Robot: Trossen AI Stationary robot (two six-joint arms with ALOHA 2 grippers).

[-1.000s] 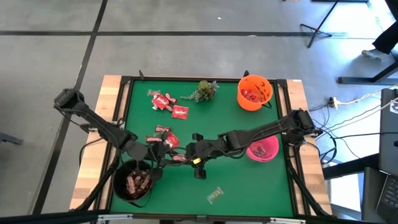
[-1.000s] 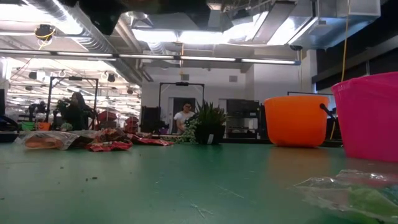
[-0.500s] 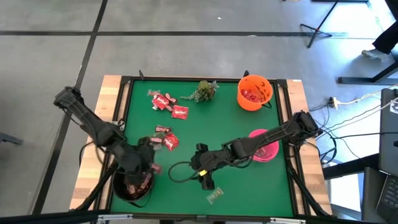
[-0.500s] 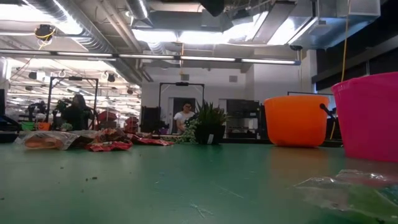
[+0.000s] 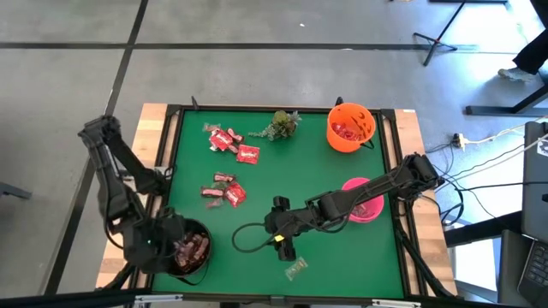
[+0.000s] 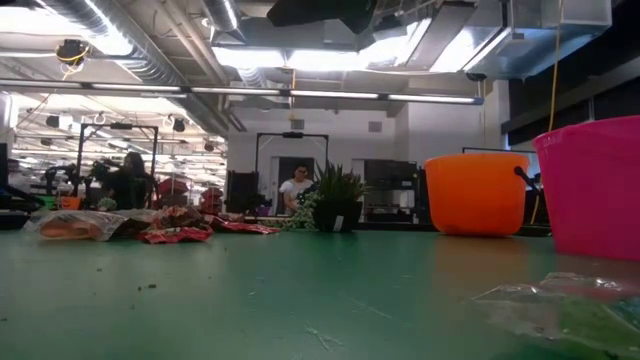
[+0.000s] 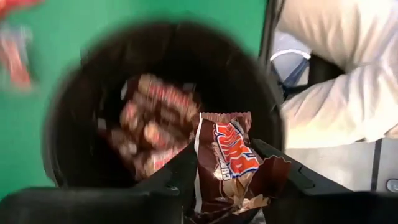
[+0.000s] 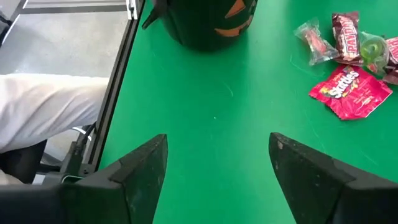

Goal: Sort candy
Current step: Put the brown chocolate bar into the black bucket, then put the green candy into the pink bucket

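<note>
Left gripper: hangs over the black bowl at the near left corner of the worktop; its fingers are clamped on a dark brown bar with orange and white print, held above the bowl's opening.
Black bowl: holds a heap of dark brown-red bars, seen from the left wrist and from above.
Right gripper: near the front middle of the worktop, reaching in from the right side; its two fingers stand wide apart with nothing between them, bare green surface below.
Clear-wrapped candy: lies on the green just in front of the right gripper, apart from it; it also shows close to the low camera.
Middle cluster: a red square packet, a brown bar and a clear-wrapped piece lie together left of centre; the right wrist view shows them too, to the right of the black bowl with an orange face on it.
Pink bowl: at the right side, partly under the right arm.
Far cluster: several red packets lie near the far left edge.
Plant sprig: stands at the far edge, between the far cluster and the orange bowl.
Orange bowl: at the far right corner, with red packets inside.
Room beyond: a person shows in the low view behind the plant.
</note>
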